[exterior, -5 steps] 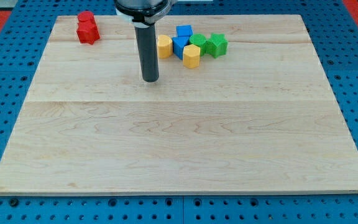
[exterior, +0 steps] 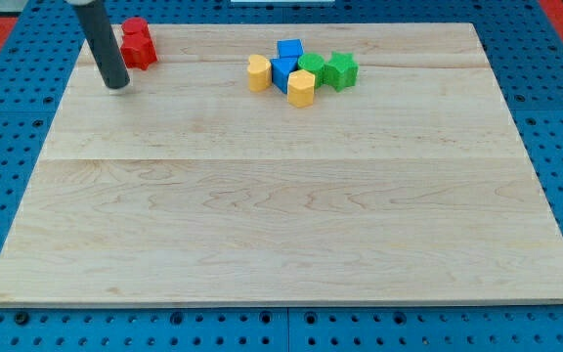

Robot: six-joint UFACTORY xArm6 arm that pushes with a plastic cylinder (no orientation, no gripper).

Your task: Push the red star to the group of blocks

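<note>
1. The red star point(exterior: 138, 43) sits near the tabletop's point(exterior: 281, 215) top-left corner, well apart from the group.
2. The tip point(exterior: 117, 85) rests just left of and below the star — contact looks unlikely, though the view is poor.
3. No pincer exists here — only the rod.
4. The group: yellow block point(exterior: 257, 73), blue blocks point(exterior: 285, 61), yellow hexagon point(exterior: 301, 89), green blocks point(exterior: 328, 69).

The dark rod comes down from the view's top edge near the board's top left corner, leaning slightly so its lower end sits further right than its upper part; my tip point(exterior: 117, 84) rests on the board close to the left edge
</note>
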